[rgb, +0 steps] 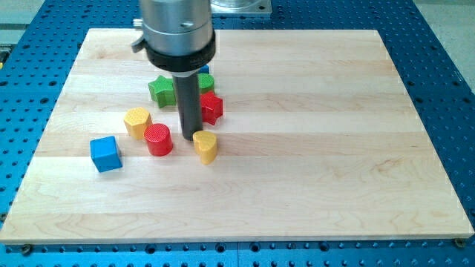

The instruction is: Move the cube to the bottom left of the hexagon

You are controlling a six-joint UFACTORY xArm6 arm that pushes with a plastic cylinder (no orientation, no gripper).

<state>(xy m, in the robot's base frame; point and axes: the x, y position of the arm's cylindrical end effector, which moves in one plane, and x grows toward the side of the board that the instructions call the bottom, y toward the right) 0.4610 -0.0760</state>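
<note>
A blue cube (105, 153) sits on the wooden board at the view's left. A yellow hexagon (137, 122) stands up and to the right of it, with a small gap between them. My tip (191, 134) is at the end of the dark rod, right of the hexagon, between a red cylinder (158, 139) and a yellow heart-shaped block (205, 146). The tip stands just above the heart's top left edge, and I cannot tell if it touches. The tip is well apart from the cube.
A green star (161, 90) and a red block (211, 107) lie behind the rod. A green block (205, 82) and a blue block (204, 70) are mostly hidden by the arm. The wooden board (334, 148) lies on a blue perforated table.
</note>
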